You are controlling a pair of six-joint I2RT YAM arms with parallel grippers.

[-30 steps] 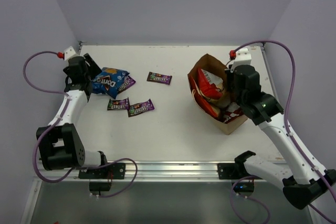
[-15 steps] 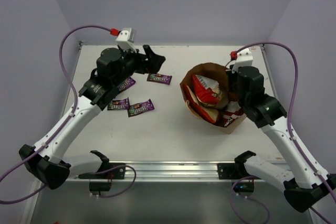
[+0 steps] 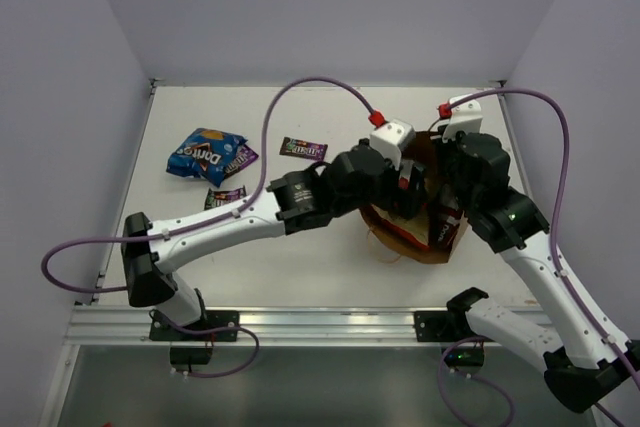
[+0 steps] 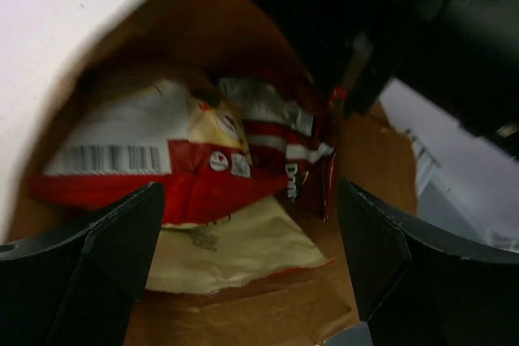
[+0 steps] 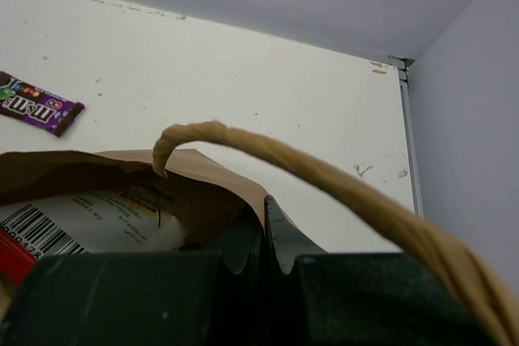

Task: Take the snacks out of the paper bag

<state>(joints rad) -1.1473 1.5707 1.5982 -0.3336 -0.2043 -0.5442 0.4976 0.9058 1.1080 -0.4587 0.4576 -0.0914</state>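
White tbl, lavender walls

Creased matt paper around shiny, crinkled film.
The tall brown kraft paper bag looks rough, matt and creased, and its twisted paper handle is fibrous like cord. Inside, the white-and-red chip packet and the cream packet are glossy crinkled film. The black fingers of my left gripper look like matt plastic. The white table is smooth, dull and scuffed.
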